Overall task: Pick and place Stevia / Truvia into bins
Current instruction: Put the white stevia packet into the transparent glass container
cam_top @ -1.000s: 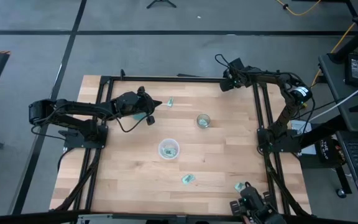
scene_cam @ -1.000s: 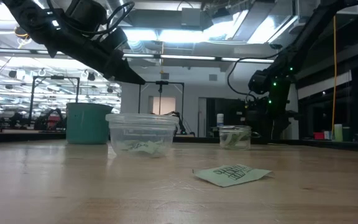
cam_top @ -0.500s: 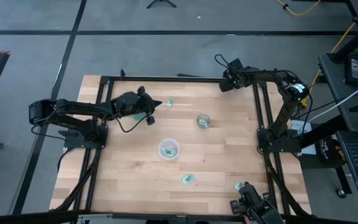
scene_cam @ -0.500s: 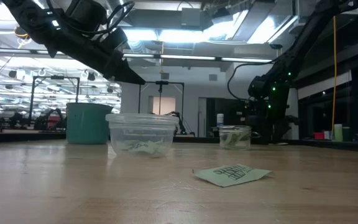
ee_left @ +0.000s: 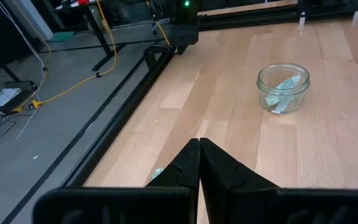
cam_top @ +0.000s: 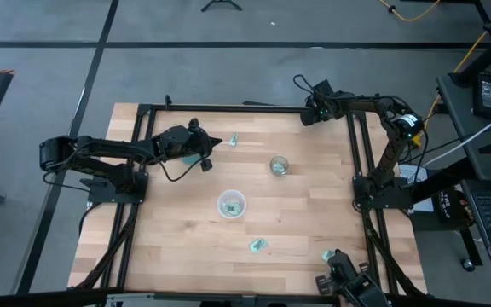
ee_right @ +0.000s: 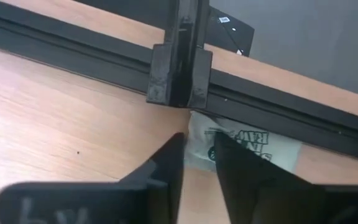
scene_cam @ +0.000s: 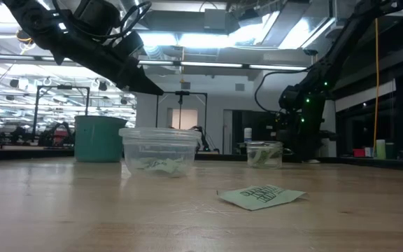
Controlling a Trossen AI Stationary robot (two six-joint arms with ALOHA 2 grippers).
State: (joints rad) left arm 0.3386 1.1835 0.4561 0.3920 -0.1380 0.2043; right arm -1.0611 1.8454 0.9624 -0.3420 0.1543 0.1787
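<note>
Over the last second the right arm has folded slightly, its elbow drawing in while the right gripper [ee_right: 197,149] stays at the far right corner of the table [cam_top: 314,213], beside the black frame rail [ee_right: 92,59]; the left arm has not moved. That suggests the right arm is settling over a packet rather than carrying one yet. In the right wrist view its fingers stand slightly apart just in front of a white packet [ee_right: 253,146] lying against the rail, nothing pinched between them; the print on it reads "IN THE RAW", so it may be a different sweetener from the pale green ones, though that is a judgement. The left gripper [ee_left: 199,163] hovers near the teal cup [scene_cam: 100,138] with its fingers pressed together and empty. A green packet [cam_top: 233,140] lies just beside that gripper, two more packets [cam_top: 257,246] [cam_top: 328,255] lie near the front edge, and the nearer one shows dark print in the low view that cannot be read. The small glass cup [ee_left: 283,88] and the wider translucent cup [scene_cam: 159,150] each already hold a packet, so several packets are still to be binned.
</note>
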